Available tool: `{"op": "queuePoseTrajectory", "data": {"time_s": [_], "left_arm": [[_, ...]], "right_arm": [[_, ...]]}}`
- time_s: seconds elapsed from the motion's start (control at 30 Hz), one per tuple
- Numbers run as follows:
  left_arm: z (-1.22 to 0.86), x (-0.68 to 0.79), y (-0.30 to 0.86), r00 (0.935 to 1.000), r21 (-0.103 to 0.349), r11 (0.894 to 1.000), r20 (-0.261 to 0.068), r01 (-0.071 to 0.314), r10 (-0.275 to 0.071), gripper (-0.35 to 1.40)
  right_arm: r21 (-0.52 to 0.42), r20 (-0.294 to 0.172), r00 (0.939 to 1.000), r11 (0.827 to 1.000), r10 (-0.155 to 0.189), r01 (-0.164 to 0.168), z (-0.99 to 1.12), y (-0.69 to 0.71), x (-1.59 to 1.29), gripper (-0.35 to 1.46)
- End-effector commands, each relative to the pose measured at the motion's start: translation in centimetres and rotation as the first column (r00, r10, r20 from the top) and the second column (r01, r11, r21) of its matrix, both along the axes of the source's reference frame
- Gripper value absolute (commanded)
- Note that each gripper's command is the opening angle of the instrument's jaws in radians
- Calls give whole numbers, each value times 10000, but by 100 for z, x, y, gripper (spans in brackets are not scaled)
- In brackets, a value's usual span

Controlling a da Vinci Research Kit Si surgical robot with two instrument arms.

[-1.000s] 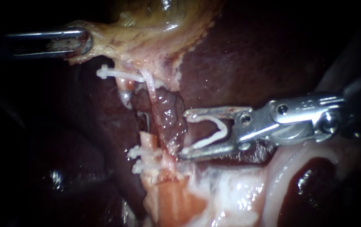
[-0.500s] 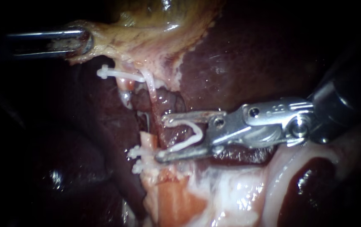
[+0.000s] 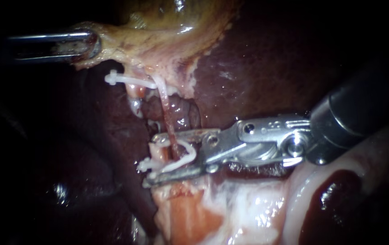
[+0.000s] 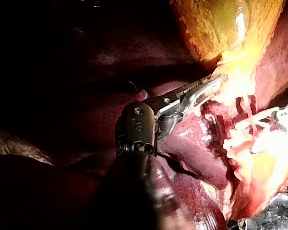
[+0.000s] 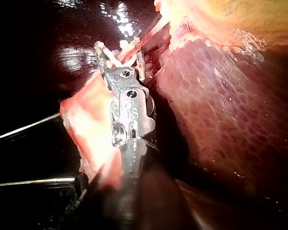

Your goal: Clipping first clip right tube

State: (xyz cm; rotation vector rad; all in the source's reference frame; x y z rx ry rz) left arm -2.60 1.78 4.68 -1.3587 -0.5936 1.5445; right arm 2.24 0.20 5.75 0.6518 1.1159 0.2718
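Observation:
My left instrument [image 3: 86,45] enters from the left, its jaws shut on the pale edge of the gallbladder [image 3: 158,41], holding it up; the same grip [image 4: 204,91] shows in its wrist view. My right instrument [image 3: 151,159] reaches in from the right. Its jaws stand apart and hold an open white clip [image 3: 184,153] from both sides. The thin pink right tube [image 3: 166,113] runs down into the clip's mouth, between the jaws. In the right wrist view the jaws [image 5: 120,56] straddle the tube [image 5: 146,38].
One white clip [image 3: 124,80] sits across the left tube's upper stump just under the gallbladder. Two more clips [image 3: 148,172] lie side by side at the lower jaw's tip. Dark liver [image 3: 267,68] surrounds the site, with pale cut tissue [image 3: 230,213] below.
My right instrument has advanced leftward with the open clip, from beside the tube to straddling it. The left instrument and gallbladder have not moved.

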Motion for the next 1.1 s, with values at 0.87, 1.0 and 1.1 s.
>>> {"op": "queuePoseTrajectory", "data": {"time_s": [0.87, 1.0, 1.1], "left_arm": [[0, 0, 0, 10000, 2, 10000, -3, 0, 0, -35], [0, 0, 0, 10000, 2, 10000, -3, 0, 0, -35], [0, 0, 0, 10000, 2, 10000, -3, -1, 1, -35]], "right_arm": [[736, -1305, 9894, 9946, -632, 733, -26, -22, 17, 49], [917, -1576, 9854, 9926, -651, 802, -34, -26, 17, 49], [945, -1671, 9839, 9922, -642, 808, -39, -28, 17, 49]]}}
